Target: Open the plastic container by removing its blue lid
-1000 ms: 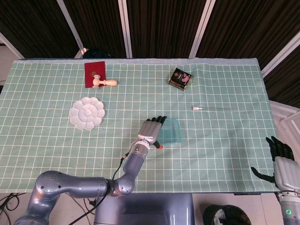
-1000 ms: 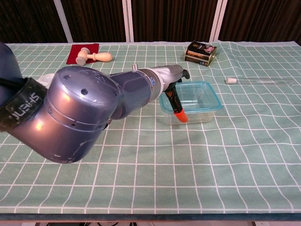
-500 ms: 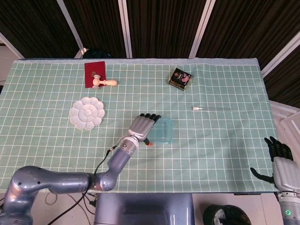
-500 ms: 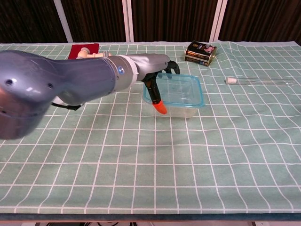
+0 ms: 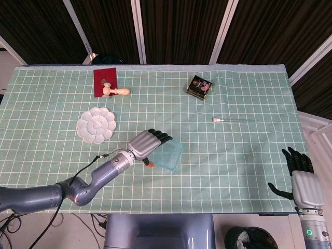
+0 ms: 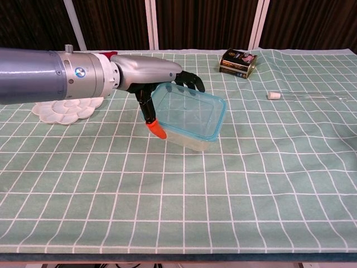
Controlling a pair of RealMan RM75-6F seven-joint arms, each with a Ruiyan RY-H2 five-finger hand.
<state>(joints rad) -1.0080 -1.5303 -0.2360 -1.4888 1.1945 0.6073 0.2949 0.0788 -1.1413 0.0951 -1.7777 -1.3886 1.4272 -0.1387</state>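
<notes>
Container tilted (left hand grips)

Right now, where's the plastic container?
Near the table's middle, the plastic container sits tilted in the left hand, right of the white palette.

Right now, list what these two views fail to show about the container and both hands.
- Left hand: its palm and grip on the container are hidden by its own back, head view.
- Container: whether the blue lid has unsealed cannot be told in either view.
- Right hand: head view only, wrist cut by the bottom edge; outside the chest view.
</notes>
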